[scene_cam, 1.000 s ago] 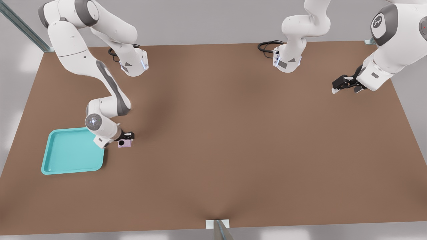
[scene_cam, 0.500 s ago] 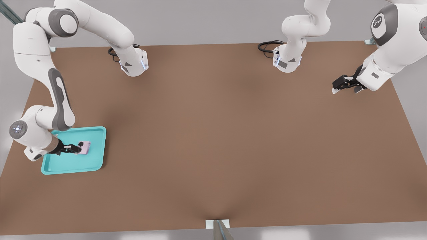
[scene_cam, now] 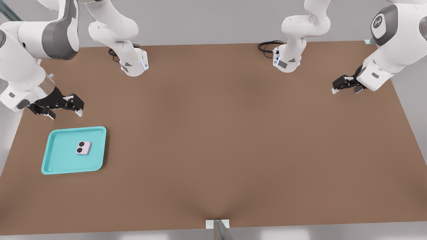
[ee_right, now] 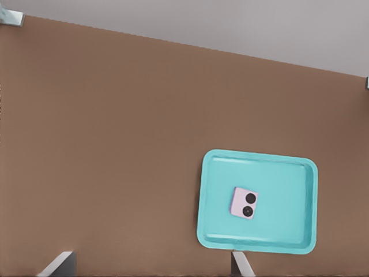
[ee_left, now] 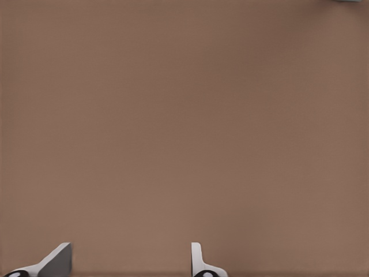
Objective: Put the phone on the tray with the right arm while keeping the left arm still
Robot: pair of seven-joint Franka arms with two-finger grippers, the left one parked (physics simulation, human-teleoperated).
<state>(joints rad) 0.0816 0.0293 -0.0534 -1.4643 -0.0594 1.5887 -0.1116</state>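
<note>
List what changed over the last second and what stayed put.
The gripper carried the phone from the table onto the tray, let it go, then rose and pulled back beyond the tray, open. The phone now lies flat, lenses up. The tray stayed in place.

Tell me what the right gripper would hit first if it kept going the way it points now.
Probably the bare table. The open gripper hangs clear of the tray holding the phone, and the wrist view shows tabletop between its fingertips; depth is uncertain.
</note>
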